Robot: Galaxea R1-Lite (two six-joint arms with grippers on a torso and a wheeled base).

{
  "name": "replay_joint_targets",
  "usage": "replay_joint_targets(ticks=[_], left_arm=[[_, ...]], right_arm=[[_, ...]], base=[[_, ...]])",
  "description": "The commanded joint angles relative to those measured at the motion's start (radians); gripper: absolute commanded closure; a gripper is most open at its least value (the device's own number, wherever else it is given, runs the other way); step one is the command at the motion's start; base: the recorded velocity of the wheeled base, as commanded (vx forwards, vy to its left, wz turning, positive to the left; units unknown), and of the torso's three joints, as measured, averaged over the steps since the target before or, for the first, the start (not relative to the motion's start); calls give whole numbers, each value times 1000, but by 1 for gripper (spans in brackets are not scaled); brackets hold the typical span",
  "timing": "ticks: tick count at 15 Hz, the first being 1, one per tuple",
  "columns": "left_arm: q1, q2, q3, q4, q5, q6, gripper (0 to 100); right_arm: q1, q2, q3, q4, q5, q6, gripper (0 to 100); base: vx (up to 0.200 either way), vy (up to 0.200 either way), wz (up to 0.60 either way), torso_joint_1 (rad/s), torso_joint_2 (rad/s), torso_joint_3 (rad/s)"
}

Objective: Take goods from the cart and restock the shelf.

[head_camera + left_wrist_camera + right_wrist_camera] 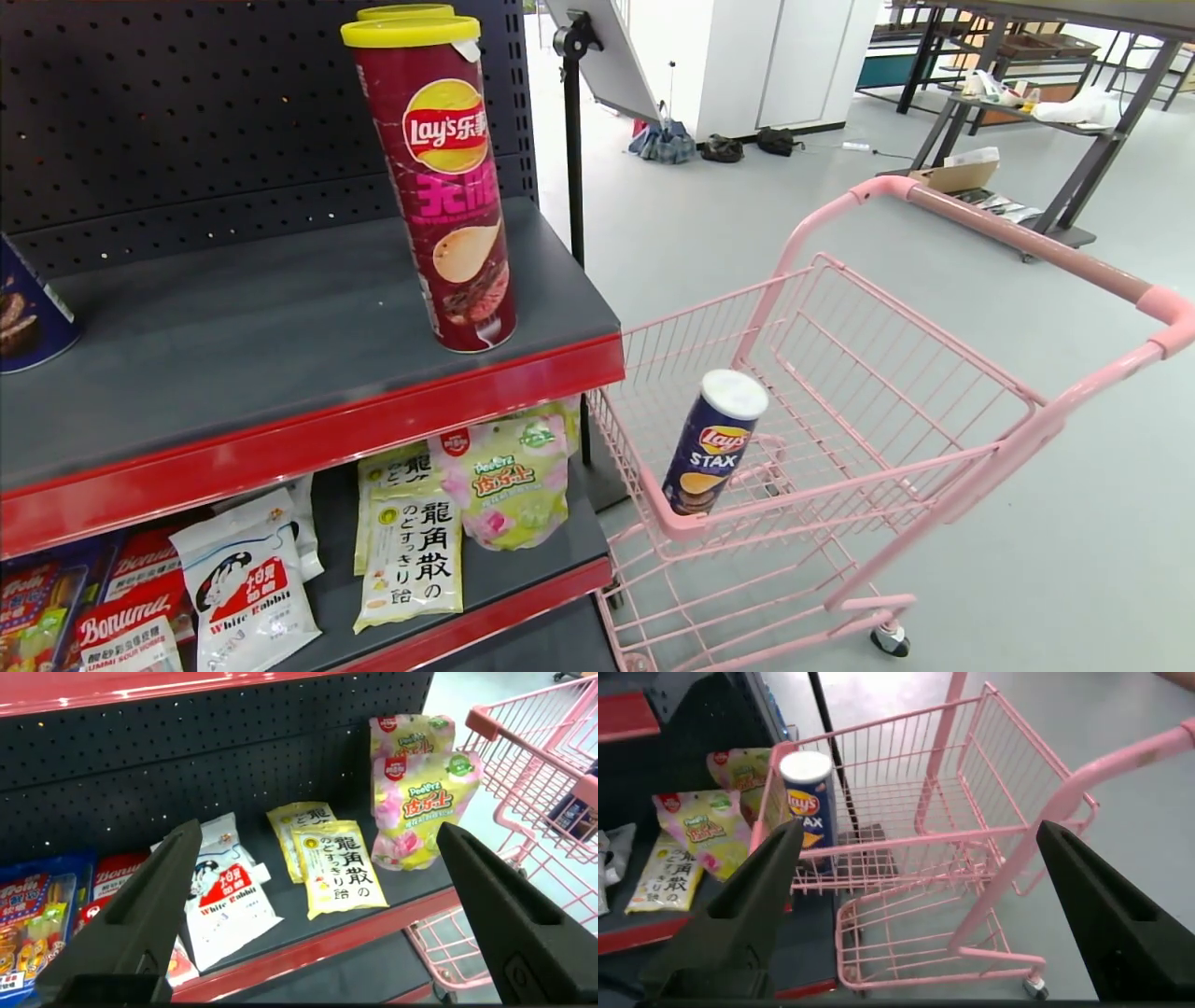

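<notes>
A blue chip can [714, 443] with a white lid stands leaning in the front left corner of the pink cart [934, 201], right beside the shelf; it also shows as the blue can [808, 807] in the right wrist view. My right gripper [917, 831] hangs open in front of the cart [1036, 784], well apart from the can. A tall red chip can [453, 187] with a yellow lid stands upright near the front right of the grey upper shelf [233, 327]. My left gripper [318, 833] is open in front of the lower shelf [355, 929], with nothing between its fingers.
Snack bags fill the lower shelf: white bags [247, 583], yellow bags [411, 551], green-pink pouches [513, 485]. A second yellow-lidded can [404, 11] stands behind the red one. A blue package [28, 317] sits at the shelf's left. A black stand pole [571, 140] rises behind the shelf corner.
</notes>
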Motion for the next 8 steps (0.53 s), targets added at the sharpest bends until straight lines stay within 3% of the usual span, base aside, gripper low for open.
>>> replay_joint_targets(ticks=[1,4,8], left_arm=[[0,1,0,0,0,0,0],[0,1,0,0,0,0,0],[0,1,0,0,0,0,0]], right_arm=[[54,569,-71,-304,24,32,0],[104,888,-111,-521,70,68,0],[195,1141,-175,-652,80,77,0]], base=[[0,0,0,0,0,0],[0,0,0,0,0,0],[0,0,0,0,0,0]])
